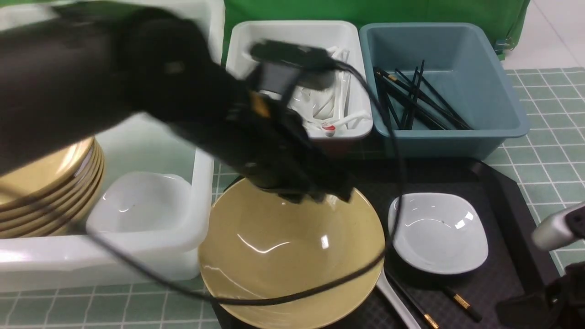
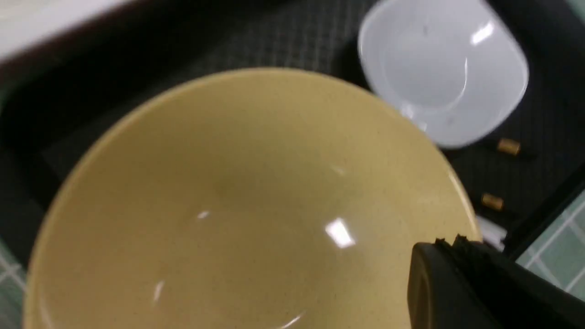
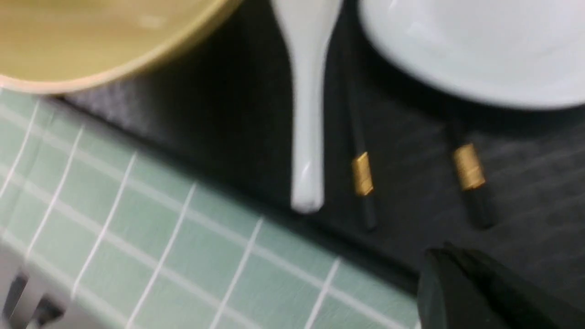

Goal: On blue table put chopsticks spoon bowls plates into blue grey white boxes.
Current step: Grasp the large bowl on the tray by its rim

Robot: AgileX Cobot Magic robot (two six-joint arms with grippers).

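My left gripper [image 1: 315,194] is shut and empty above a wide tan bowl [image 1: 292,256]. In the left wrist view its fingertips [image 2: 448,244] hang together above that bowl [image 2: 237,205]. The bowl is partly over the black tray [image 1: 507,210]. On the tray lie a white plate [image 1: 436,230], a white spoon [image 3: 306,114] and two black chopsticks [image 3: 363,178] with gold bands. My right gripper [image 3: 441,256] is shut and empty, low over the tray's near edge and short of the chopstick ends. It is a dark shape in the front view [image 1: 507,308].
The large white box [image 1: 201,173] at the left holds a stack of tan bowls [image 1: 45,183] and a white plate [image 1: 141,205]. The small white box [image 1: 297,32] holds spoons. The blue-grey box [image 1: 493,91] holds several chopsticks. The blue table [image 1: 548,160] shows at the right.
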